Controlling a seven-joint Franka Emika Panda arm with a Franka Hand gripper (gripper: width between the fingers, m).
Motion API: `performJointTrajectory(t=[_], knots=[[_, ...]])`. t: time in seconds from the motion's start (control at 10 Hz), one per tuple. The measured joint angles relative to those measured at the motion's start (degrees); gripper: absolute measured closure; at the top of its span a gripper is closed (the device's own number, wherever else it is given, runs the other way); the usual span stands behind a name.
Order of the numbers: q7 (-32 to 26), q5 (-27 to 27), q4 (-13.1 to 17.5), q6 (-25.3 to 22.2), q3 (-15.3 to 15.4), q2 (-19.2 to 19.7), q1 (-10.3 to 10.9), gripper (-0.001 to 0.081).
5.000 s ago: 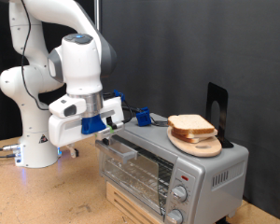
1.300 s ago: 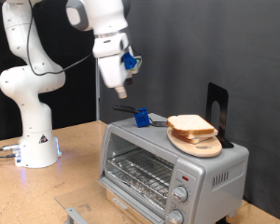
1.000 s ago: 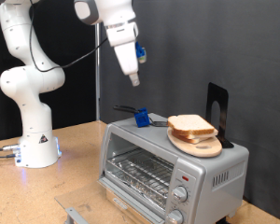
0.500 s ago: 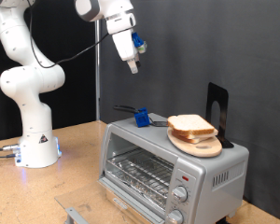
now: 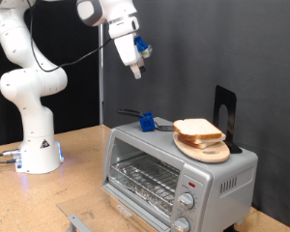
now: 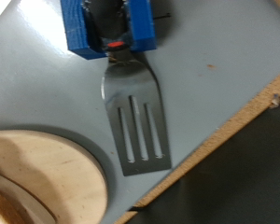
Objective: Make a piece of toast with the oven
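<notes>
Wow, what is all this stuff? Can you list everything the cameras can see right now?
oven: one, silver, glass door, knobs at the exterior view's lower right, on a wooden base.
pieces of toast: two, pale with brown crust, on the round board on top of the oven.
round wooden board: one, light wood, on the oven's top.
spatula: one, slotted metal with a blue handle block, flat on the oven's top, beside the board.
black stand: one, upright behind the board.
table: one, wood-grain.
robot arm: one, white.
gripper: one, high above the oven, holding nothing.
</notes>
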Motion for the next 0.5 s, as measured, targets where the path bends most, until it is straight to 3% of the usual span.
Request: performJointTrajectory(t=[0.5], knots=[[-1.85,-1.02,-3.40,7.28,1.31,5.53,0.09,-0.0002]])
